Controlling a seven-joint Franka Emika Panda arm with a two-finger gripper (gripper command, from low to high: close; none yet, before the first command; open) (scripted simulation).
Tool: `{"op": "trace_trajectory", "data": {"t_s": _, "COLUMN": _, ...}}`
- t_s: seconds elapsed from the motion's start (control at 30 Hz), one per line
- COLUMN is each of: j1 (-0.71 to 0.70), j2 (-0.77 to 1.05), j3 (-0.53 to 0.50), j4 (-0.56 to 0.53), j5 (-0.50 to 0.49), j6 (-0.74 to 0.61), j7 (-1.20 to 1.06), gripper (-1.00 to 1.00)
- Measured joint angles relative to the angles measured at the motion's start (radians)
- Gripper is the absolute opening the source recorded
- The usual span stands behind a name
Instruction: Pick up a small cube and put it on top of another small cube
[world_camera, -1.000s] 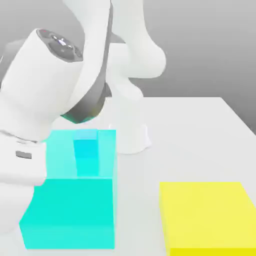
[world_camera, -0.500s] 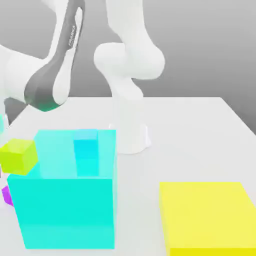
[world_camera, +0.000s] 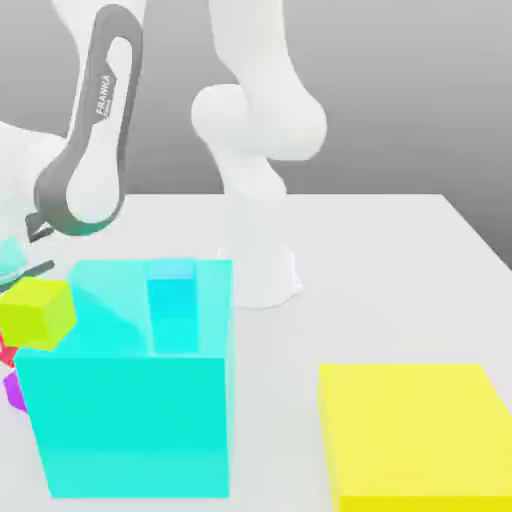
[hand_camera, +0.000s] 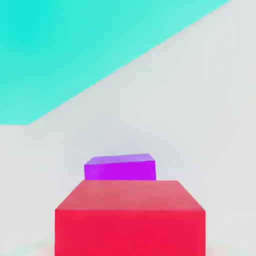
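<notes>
My jaws are clamped on the small red cube (hand_camera: 130, 217); it sits right at my fingertips and takes up the near part of the hand view. In the exterior view a sliver of that red cube (world_camera: 6, 352) peeks out at the left edge, just under the lime-green cube (world_camera: 38, 312).

Just beyond the red cube, a bit further out from my jaws, is the small magenta cube (hand_camera: 120, 167), resting on the white table (hand_camera: 200, 125). Red cube and magenta cube look apart, not stacked; red one is nearer to me, magenta one past it. Cannot tell whether their edges touch. In the exterior view the magenta cube (world_camera: 14, 390) shows as a small purple bit just below the red sliver, tucked beside the big cyan block (world_camera: 130, 420).

Further out from my jaws the cyan block's face (hand_camera: 75, 45) rises beyond the magenta cube, across a strip of bare table.

Outward again: my arm (world_camera: 95, 150) bends down toward the exterior view's left, base (world_camera: 262, 270) standing behind the cyan block. Big yellow block (world_camera: 415, 435) lies well apart from my jaws, on the exterior view's right.
</notes>
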Motion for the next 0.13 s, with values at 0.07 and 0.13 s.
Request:
{"op": "trace_trajectory", "data": {"t_s": 0.07, "j1": -0.004, "j2": 0.023, "j3": 0.006, "j4": 0.000, "j5": 0.009, "j6": 0.021, "j7": -0.007, "gripper": 1.00}}
{"op": "trace_trajectory", "data": {"t_s": 0.13, "j1": -0.004, "j2": 0.023, "j3": 0.006, "j4": 0.000, "j5": 0.009, "j6": 0.021, "j7": -0.007, "gripper": 1.00}}
